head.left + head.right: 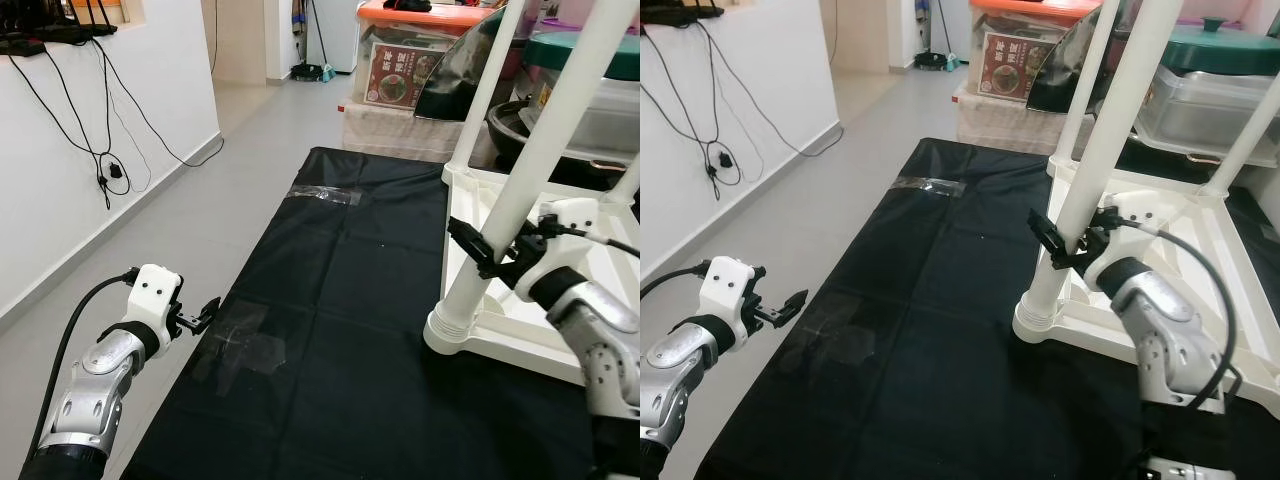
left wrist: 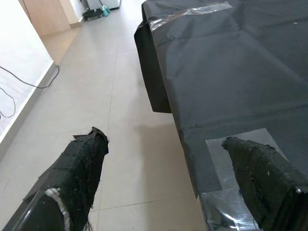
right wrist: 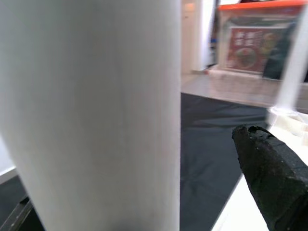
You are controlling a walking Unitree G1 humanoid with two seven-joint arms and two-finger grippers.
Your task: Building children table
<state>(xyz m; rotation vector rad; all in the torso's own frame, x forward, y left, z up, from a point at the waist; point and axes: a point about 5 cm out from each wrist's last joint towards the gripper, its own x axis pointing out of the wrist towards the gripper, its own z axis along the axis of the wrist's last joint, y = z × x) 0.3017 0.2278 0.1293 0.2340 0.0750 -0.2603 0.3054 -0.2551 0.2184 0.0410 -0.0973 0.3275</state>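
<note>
A white children's table (image 1: 520,345) lies upside down on a black cloth (image 1: 340,300), its legs pointing up. The nearest leg (image 1: 540,140) rises from a round socket (image 1: 455,330) at the table's corner. My right gripper (image 1: 490,255) straddles this leg low down, one black finger on each side. In the right wrist view the leg (image 3: 96,115) stands close, with a gap between it and the one visible finger (image 3: 269,168), so the gripper is open. My left gripper (image 1: 200,315) hovers open and empty at the cloth's left edge, over a taped patch (image 2: 236,144).
Clear tape patches (image 1: 240,345) hold the cloth down. Storage boxes (image 1: 400,70) and lidded bins (image 1: 1210,70) stand behind the table. A white wall with hanging cables (image 1: 110,170) runs along the left, with bare tiled floor (image 1: 200,200) between it and the cloth.
</note>
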